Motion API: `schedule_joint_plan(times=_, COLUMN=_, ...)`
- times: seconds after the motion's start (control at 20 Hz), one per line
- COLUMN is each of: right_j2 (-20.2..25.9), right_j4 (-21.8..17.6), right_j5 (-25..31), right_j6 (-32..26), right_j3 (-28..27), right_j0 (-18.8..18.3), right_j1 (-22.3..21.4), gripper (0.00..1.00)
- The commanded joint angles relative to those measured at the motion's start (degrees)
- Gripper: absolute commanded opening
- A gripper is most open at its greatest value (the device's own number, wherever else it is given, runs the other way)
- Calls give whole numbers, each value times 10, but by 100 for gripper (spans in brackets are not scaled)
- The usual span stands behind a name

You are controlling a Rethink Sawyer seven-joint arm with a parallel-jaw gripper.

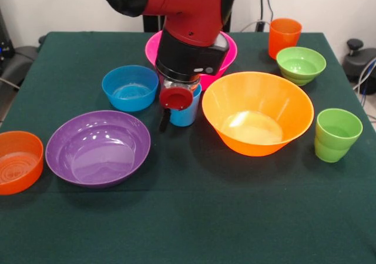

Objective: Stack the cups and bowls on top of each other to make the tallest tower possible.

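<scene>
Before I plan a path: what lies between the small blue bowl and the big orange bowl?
In the front view, the hand and a sky blue cup stand between the small blue bowl and the big orange bowl.

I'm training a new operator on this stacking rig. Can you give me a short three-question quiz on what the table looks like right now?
1. True or false: the green cup is stacked inside the large orange bowl.
2. Which bowl sits nearest the purple bowl? A. green bowl B. small orange bowl C. pink bowl
3. Fill in: the gripper hangs at the ____ cup.

Key: 1. False; it stands alone on the cloth to the bowl's right in the picture. 2. B. 3. Blue.
</scene>
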Motion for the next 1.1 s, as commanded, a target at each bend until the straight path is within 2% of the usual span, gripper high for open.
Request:
schedule_joint_plan(times=0.05, right_j2=-61, right_j4=-41, right_j5=-24, right_j6=203, right_j3=-22, right_j0=43, right_j1=17, gripper=100)
schedule_joint_plan(times=0.25, right_j2=-72, right_j4=-37, right_j5=-37, right_j6=223, right_j3=-27, right_j0=50, right_j1=23, gripper=100)
schedule_joint_plan(times=0.5, right_j2=-81, right_j4=-37, right_j5=-45, right_j6=215, right_j3=-29, right_j0=55, right_j1=24, gripper=100)
schedule_joint_plan(times=1.1, right_j2=-68, right_j4=-32, right_j5=-59, right_j6=127, right_j3=-29, right_j0=37, right_j1=13, gripper=100)
